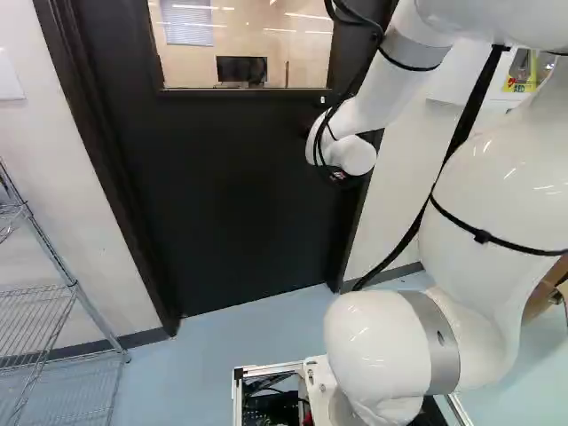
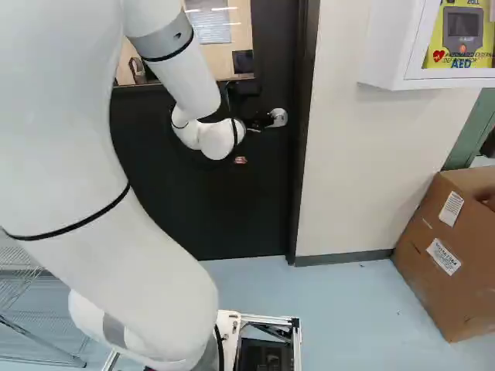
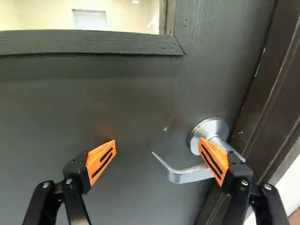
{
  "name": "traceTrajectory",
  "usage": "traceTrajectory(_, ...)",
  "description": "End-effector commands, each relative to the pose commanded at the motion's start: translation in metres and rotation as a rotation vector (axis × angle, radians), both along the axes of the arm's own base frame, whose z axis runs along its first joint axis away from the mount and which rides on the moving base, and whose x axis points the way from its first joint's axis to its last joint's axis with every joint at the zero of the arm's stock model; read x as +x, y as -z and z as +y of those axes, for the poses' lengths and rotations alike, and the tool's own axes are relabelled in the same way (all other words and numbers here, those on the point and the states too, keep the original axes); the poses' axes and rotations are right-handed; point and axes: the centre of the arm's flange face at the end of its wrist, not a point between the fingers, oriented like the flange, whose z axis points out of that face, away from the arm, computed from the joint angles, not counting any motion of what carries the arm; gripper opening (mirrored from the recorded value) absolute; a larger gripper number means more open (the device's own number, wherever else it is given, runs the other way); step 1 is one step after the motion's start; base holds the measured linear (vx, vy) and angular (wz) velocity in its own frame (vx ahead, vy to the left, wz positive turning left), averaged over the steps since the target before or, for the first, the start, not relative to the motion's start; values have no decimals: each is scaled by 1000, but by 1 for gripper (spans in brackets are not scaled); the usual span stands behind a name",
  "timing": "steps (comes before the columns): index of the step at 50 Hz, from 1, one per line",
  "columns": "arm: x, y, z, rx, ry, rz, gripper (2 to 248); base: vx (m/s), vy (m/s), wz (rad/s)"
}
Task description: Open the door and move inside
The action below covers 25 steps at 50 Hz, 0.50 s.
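Black door [image 3: 131,93] shut | claw [image 2: 260,121] spread wide, empty | lever [image 3: 187,176] ahead, tip mid-gap | jamb [image 3: 273,101] near lever

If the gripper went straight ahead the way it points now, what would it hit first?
Most likely the handle: it sticks out from the door, and one finger of the open gripper overlaps it in the wrist view. The gap is hard to judge.

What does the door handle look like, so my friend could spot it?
Find the big black door, then look below its window, close to the frame. The handle is a bent silver lever on a round silver plate. Unlike the orange pads on the hand, it is shiny metal.
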Motion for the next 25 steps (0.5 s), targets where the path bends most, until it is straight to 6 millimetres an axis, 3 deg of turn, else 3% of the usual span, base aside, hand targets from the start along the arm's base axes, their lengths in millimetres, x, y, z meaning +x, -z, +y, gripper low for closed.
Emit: traceTrajectory(25, 1, 26, 0, 6, 0, 56, 247, 0, 0, 0)
